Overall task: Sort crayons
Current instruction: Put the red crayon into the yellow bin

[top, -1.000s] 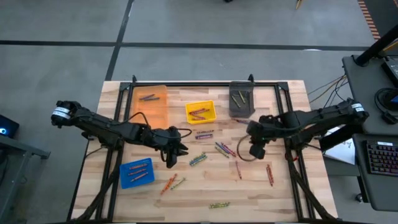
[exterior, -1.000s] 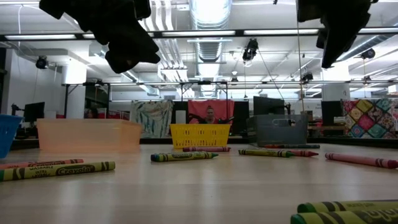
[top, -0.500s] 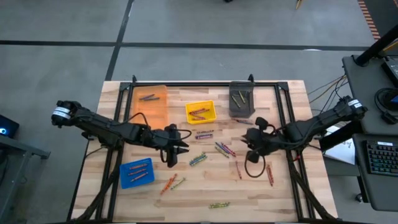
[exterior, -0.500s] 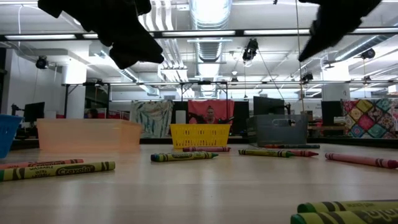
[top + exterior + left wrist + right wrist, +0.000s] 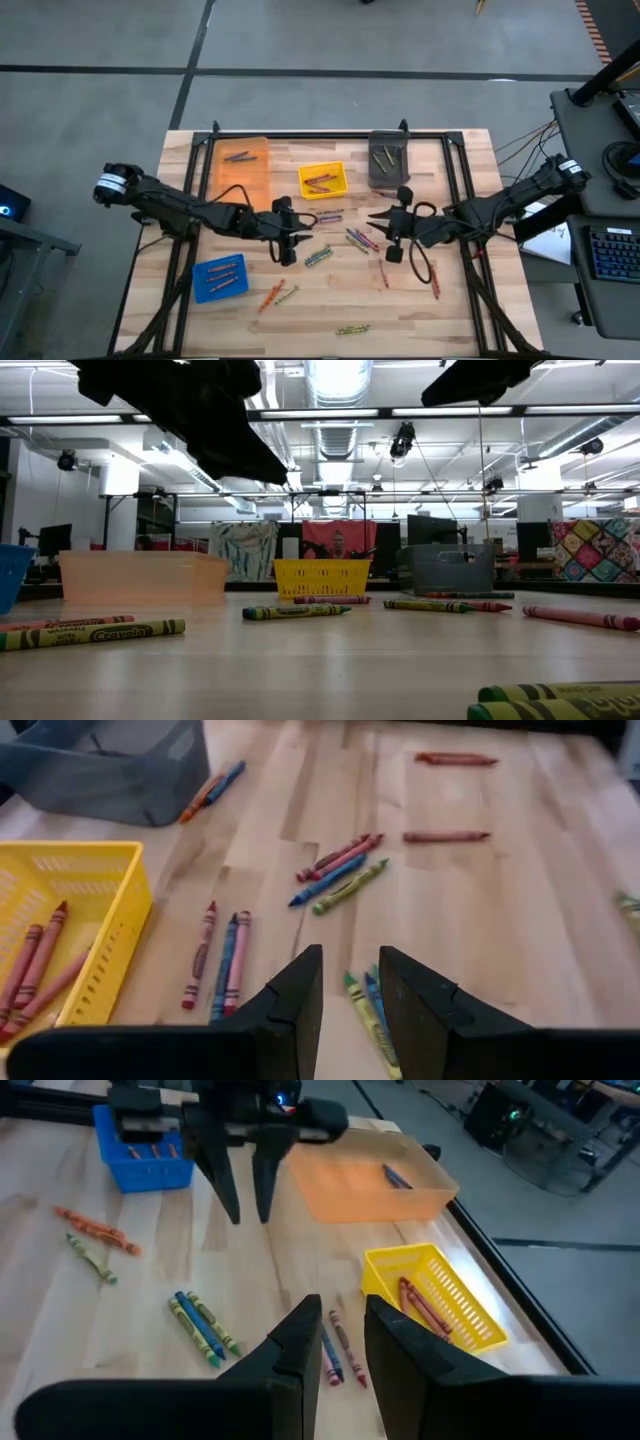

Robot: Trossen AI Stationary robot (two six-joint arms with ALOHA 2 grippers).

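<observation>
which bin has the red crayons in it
The yellow bin, the mesh-sided one at the table's middle back. Its crayons are red; the orange bin holds two blue-purple ones, and the blue bin orange ones.

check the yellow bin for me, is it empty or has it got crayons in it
Not empty. The yellow bin holds a few red crayons lying flat on its floor, visible in the high and both wrist views.

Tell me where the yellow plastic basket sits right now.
In the high view the yellow plastic basket sits toward the table's far side near the middle, between the orange bin on its left and the grey bin on its right.
</observation>
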